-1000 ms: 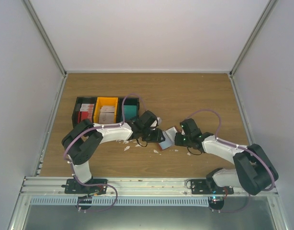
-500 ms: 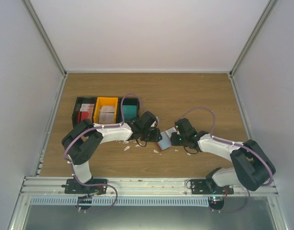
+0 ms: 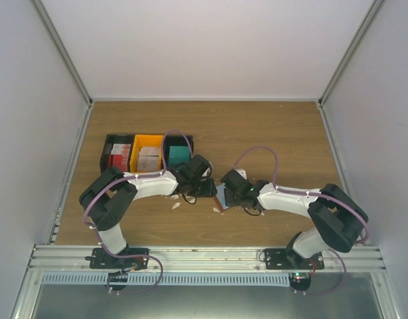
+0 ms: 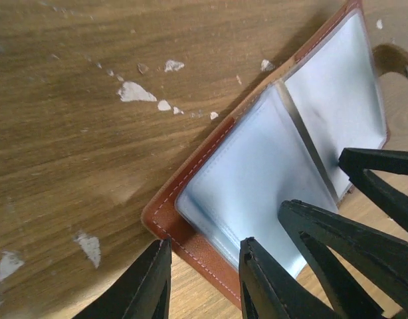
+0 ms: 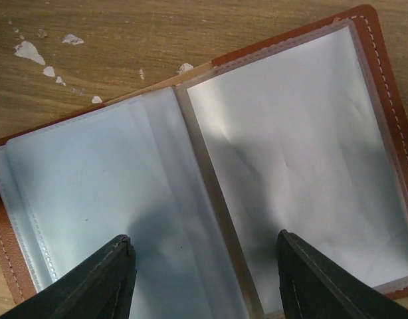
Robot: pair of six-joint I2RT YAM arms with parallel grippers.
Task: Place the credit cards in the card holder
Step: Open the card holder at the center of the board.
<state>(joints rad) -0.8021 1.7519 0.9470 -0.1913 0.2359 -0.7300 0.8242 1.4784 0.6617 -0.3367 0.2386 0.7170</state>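
progress is looking slight from the top view: the credit cards (image 3: 179, 154) are sitting sorted in the bins (image 3: 149, 138) at the rear left. the card holder (image 3: 220, 197) is lying open mid-table (image 3: 290, 133), between the left gripper (image 3: 208, 187) and the right gripper (image 3: 228, 189). we are judging that the opening is done and all the loading is left. bare wood is stretching behind and to the right. the bins are sitting near the left gripper, and the two grippers are crowding each other over the holder.

from the left wrist, the card holder (image 4: 191, 249) is showing clear sleeves (image 4: 257, 179) with no card in them. the left gripper (image 4: 206, 244) is standing astride the near leather corner, fingers a little apart, one outside the leather and one over a sleeve. we are unable to tell whether it is clamping or only pressing. the right gripper's fingers (image 4: 337, 242) are reaching in just beside it. white scraps (image 4: 136, 92) are lying near the leather edge.

from the right wrist, the right gripper (image 5: 204, 238) is holding its fingers spread wide over both sleeve pages, pinching nothing. the card holder (image 5: 393, 100) is filling the view, and both pages are looking empty.
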